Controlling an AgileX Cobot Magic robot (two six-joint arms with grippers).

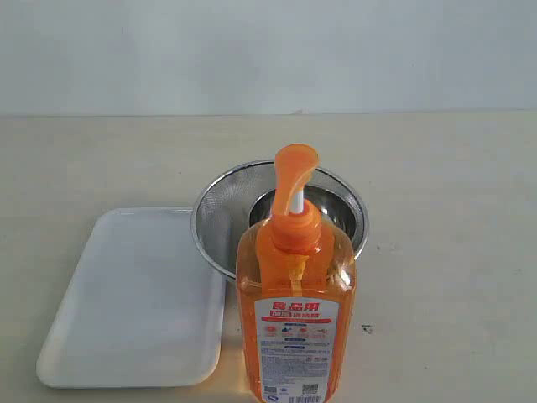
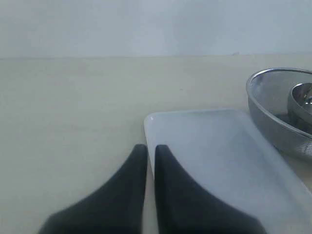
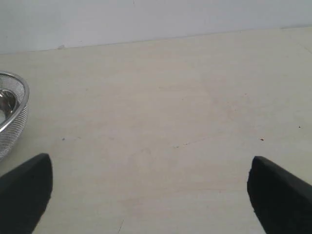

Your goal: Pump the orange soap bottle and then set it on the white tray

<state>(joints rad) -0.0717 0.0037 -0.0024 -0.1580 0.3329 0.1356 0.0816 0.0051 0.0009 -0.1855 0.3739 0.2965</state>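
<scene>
My left gripper (image 2: 150, 163): jaws together, empty; white tray (image 2: 209, 156) just ahead of it, steel bowl (image 2: 275, 109) beyond. My right gripper (image 3: 150, 165): jaws wide apart, empty. Orange soap bottle (image 1: 294, 311) upright on table (image 3: 170, 97), beside tray, before bowl

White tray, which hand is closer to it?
Left. The left hand is at the edge of the white tray; the right hand faces bare table beside the steel bowl, tray out of view.

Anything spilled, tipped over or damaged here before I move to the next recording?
Nothing stands out. The orange soap bottle stands upright beside the white tray, no soap is spilled around it, and the steel bowls sit nested behind it, undamaged.
</scene>
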